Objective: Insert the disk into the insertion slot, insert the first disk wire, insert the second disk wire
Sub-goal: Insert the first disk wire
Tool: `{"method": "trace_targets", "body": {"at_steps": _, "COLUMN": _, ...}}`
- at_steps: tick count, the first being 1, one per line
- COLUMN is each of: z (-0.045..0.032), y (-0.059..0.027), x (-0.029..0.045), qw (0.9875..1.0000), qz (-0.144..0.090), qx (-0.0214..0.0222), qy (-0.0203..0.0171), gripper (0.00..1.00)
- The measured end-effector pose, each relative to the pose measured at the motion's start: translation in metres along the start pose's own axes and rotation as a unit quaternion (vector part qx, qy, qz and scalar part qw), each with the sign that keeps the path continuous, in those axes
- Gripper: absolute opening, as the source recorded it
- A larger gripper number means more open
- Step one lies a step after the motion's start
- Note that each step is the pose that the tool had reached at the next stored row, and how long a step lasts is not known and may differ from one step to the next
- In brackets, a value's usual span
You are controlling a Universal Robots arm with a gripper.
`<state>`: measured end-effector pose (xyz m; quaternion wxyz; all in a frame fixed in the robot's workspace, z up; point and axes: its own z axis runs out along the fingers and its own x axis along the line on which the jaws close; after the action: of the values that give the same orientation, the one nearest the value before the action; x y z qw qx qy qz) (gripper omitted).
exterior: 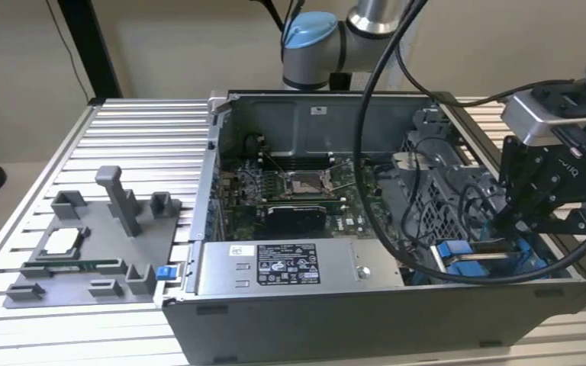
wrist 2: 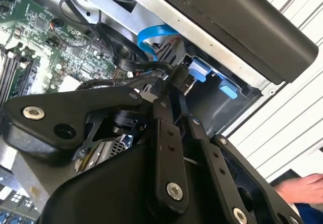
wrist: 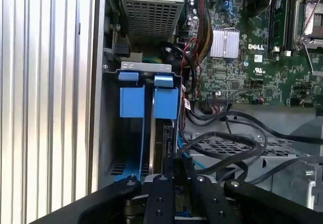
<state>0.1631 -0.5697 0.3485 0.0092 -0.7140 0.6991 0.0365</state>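
Hand (wrist 2: pixel 171 85) clamped on black wire (wrist 2: pixel 149 66) inside PC case (exterior: pixel 375 320) at exterior view's right. The disk (wrist: pixel 165 103) w/ blue carrier already sat in insertion slot (wrist: pixel 144 72) just ahead of hand.

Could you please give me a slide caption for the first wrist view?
The tool hangs close to the blue-railed slot, with black cables and the green motherboard alongside.

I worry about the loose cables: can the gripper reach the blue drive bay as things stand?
Probably yes. The gripper hangs just above the blue drive bay, and the black cables lie mostly beside it over the grey metal cage, not across the bay's opening.
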Motion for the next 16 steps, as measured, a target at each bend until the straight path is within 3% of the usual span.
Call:
{"method": "trace_targets", "body": {"at_steps": 5, "z": 0.0018, "y": -0.0034, "x": 0.0021, "qw": 1.0, "qz": 0.002, "qx": 0.0001, "qy": 0.0023, "gripper": 0.0}}
{"method": "trace_targets", "body": {"at_steps": 12, "z": 0.0046, "y": -0.0038, "x": 0.0031, "qw": 0.9998, "qz": 0.015, "qx": 0.0007, "qy": 0.0103, "gripper": 0.0}}
{"method": "trace_targets", "body": {"at_steps": 16, "z": 0.005, "y": -0.0038, "x": 0.0017, "qw": 0.9998, "qz": 0.018, "qx": 0.0009, "qy": 0.0105, "gripper": 0.0}}
